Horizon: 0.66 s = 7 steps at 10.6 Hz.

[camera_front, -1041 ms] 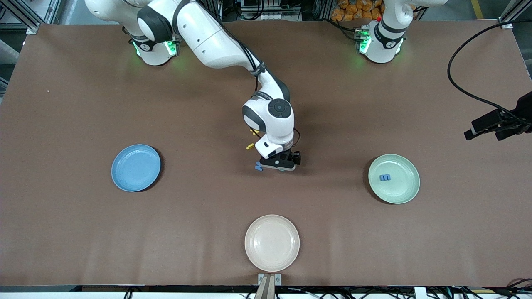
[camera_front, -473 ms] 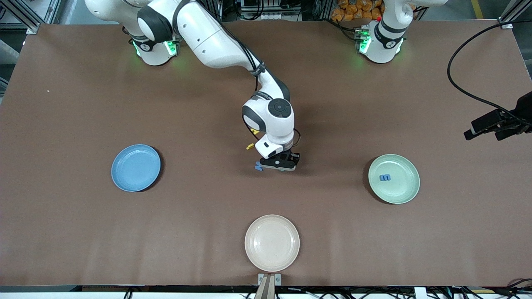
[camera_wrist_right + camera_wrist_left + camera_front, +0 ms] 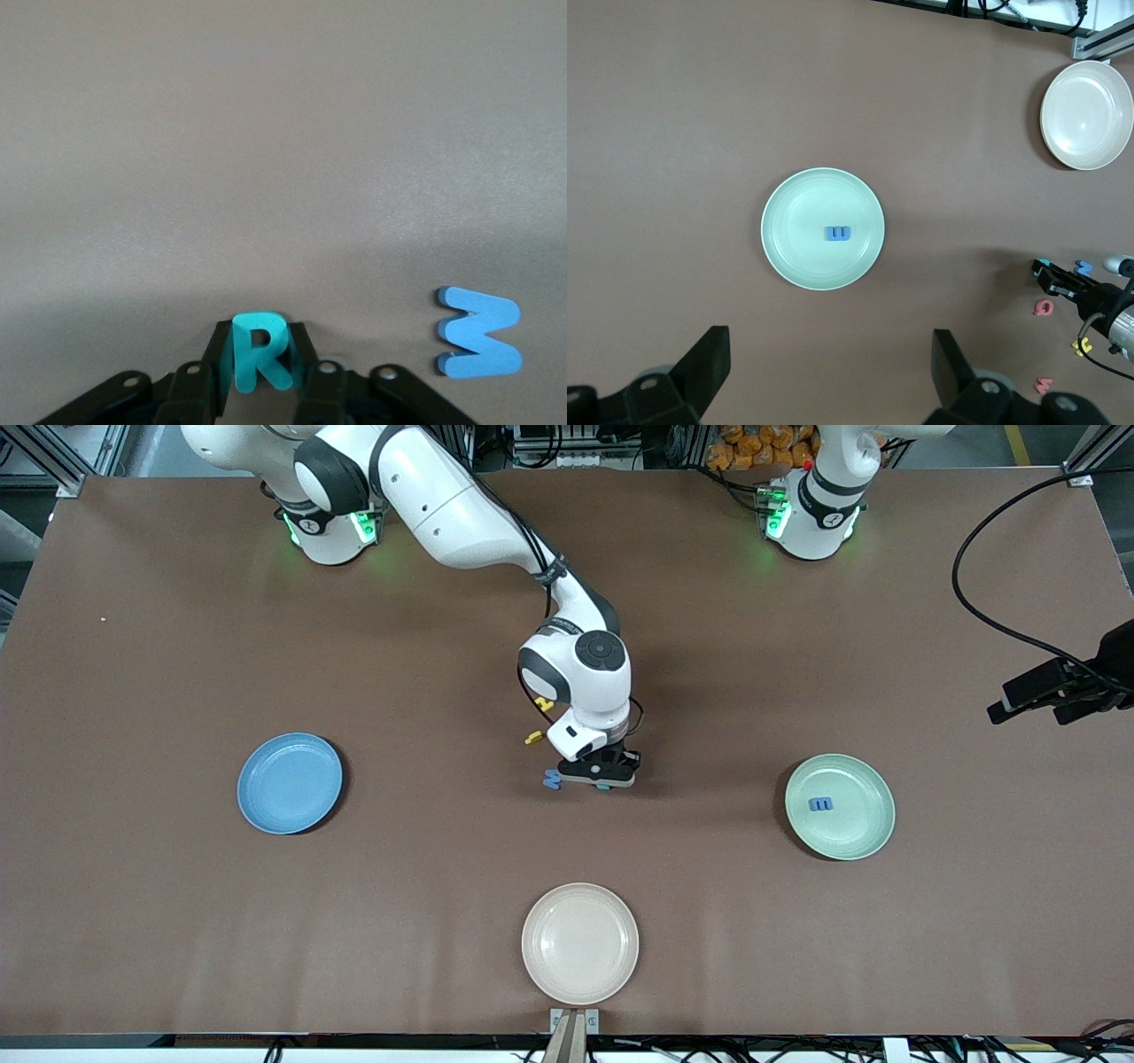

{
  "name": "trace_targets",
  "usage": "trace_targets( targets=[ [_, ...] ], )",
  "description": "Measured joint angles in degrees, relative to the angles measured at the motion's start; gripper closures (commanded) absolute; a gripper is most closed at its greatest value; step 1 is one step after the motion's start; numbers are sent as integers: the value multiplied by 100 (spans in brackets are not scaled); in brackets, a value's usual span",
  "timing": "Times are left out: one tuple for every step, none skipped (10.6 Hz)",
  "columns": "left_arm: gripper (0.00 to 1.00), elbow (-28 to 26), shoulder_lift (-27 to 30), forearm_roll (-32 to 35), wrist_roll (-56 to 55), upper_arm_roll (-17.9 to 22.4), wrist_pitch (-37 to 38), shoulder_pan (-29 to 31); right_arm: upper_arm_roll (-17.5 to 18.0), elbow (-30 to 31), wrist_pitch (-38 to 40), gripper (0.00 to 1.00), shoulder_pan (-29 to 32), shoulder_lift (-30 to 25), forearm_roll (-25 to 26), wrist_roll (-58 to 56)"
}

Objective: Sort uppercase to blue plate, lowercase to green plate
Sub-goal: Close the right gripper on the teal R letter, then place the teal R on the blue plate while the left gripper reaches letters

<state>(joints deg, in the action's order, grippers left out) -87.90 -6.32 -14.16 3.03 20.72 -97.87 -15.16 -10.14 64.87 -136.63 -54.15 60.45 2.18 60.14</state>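
Right pincer [image 3: 261, 372] was clamped on teal R [image 3: 260, 351], mid-desk; left pincer [image 3: 824, 376] waited wide over green plate [image 3: 784, 208].
Risk: I judged the thin edge-grip could let it twist loose or nudge blue M [image 3: 478, 331] beside it.

The front camera is looking down from high across the table [image 3: 177, 921], facing both robot bases and taking in all three plates. The left wrist camera is hanging well above the green plate [image 3: 822, 228], looking straight down; it is sharing that plate, the cream plate [image 3: 1086, 115] and the right gripper [image 3: 1050, 273] with the front view. The right wrist camera is sitting very near the tabletop, filling its picture with the teal R [image 3: 259, 351] and the blue M [image 3: 478, 331].
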Motion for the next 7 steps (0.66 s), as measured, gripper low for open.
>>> trace_targets(
  targets=[
    [0,0,12,0,0,0,0,-8,-17,-11,14,100,6,-25,1,0],
    [0,0,26,1,0,0,23,-29,-43,-27,75,100,27,-75,2,-4],
    [0,1,34,32,0,-1,61,-85,-68,-21,205,100,75,-190,2,-69],
    [0,2,35,87,0,-1,79,-172,-81,4,364,100,172,-358,1,-230],
    [0,2,35,183,0,-1,83,-273,-83,66,587,100,300,-569,-2,-456],
    [0,1,35,308,0,-4,90,-385,-84,128,864,100,439,-761,-6,-700],
    [0,1,35,412,0,-9,103,-527,-74,176,1134,100,592,-927,-7,-941]
  ],
)
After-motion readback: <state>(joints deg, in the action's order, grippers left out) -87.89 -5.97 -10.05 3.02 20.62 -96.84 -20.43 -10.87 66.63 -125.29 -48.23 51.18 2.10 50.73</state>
